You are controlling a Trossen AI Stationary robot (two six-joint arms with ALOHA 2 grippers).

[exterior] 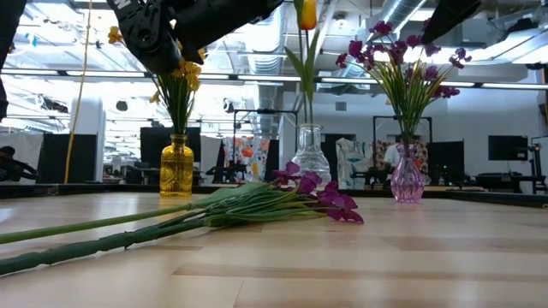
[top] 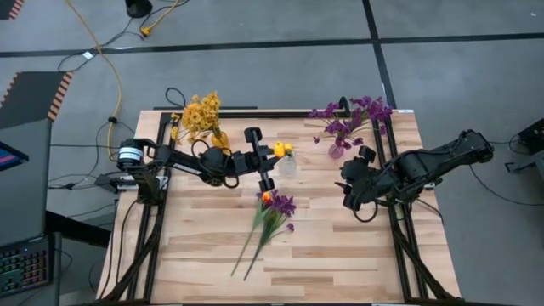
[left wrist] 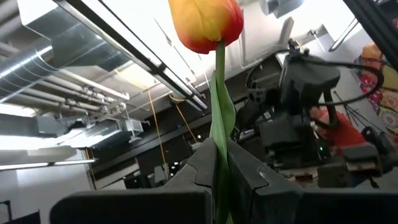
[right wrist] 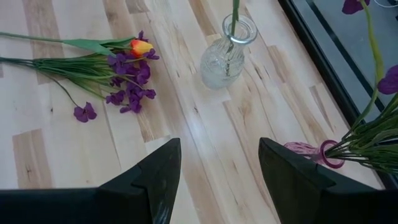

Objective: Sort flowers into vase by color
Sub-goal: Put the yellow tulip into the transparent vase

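Three vases — amber (exterior: pixel 176 167), clear (exterior: pixel 310 156), pink (exterior: pixel 407 175). Three tulips: one (left wrist: pixel 207 23) held over the clear vase, one (right wrist: pixel 141 47) standing in it, one lying on the table (top: pixel 340 246) — beside one purple bunch (right wrist: pixel 127 84).

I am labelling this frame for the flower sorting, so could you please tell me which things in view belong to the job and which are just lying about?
Job:
- tulip pinched in the left gripper, another in the clear vase
- yellow flowers in the amber vase
- purple flowers in the pink vase
- loose purple and tulip stems
- right gripper, open

Lying about:
- yellow cable
- keyboard
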